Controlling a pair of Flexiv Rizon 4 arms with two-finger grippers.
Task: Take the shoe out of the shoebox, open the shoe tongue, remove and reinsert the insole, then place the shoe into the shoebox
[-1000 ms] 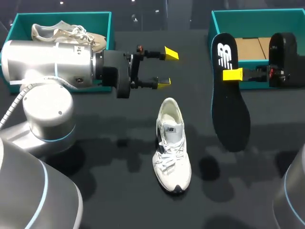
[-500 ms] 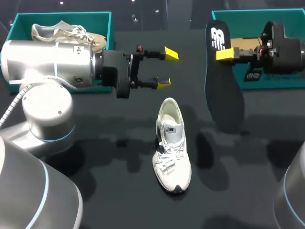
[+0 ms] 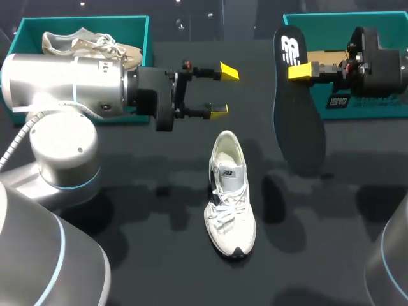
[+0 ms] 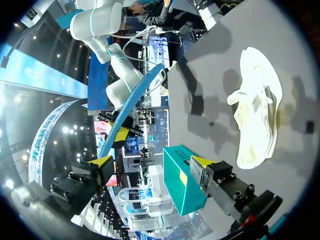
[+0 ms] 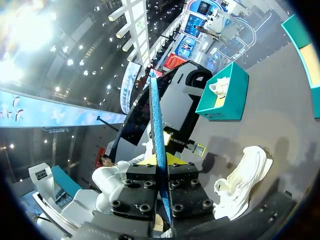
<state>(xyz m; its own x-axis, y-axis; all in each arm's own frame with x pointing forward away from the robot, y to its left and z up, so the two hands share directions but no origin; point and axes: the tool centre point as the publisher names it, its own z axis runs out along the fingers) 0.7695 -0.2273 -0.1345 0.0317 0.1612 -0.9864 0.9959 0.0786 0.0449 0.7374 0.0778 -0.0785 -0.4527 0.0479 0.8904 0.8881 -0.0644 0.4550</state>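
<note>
Black insole [image 3: 296, 127] is pinched at its heel by the right gripper [image 3: 299, 71]; its dangling toe hangs clear of the shoe [image 3: 229, 204]; the left gripper [image 3: 221, 91] is held open, empty.

Shoe [image 3: 229, 204]: white mesh cloth, matt. Insole [image 3: 296, 127]: matt black top, likely foam. Tabletop [image 3: 146, 255]: dark, matt. Shoebox [image 3: 331, 19]: teal card, brown inside.

— How does the left arm [image 3: 64, 89] look?
— Fat silver drums, thin blue rings, a grey cable [image 3: 19, 143] alongside.
— And the left gripper [image 3: 223, 91] and right gripper [image 3: 298, 71]?
— Black, studded with screws, yellow tips.
</note>
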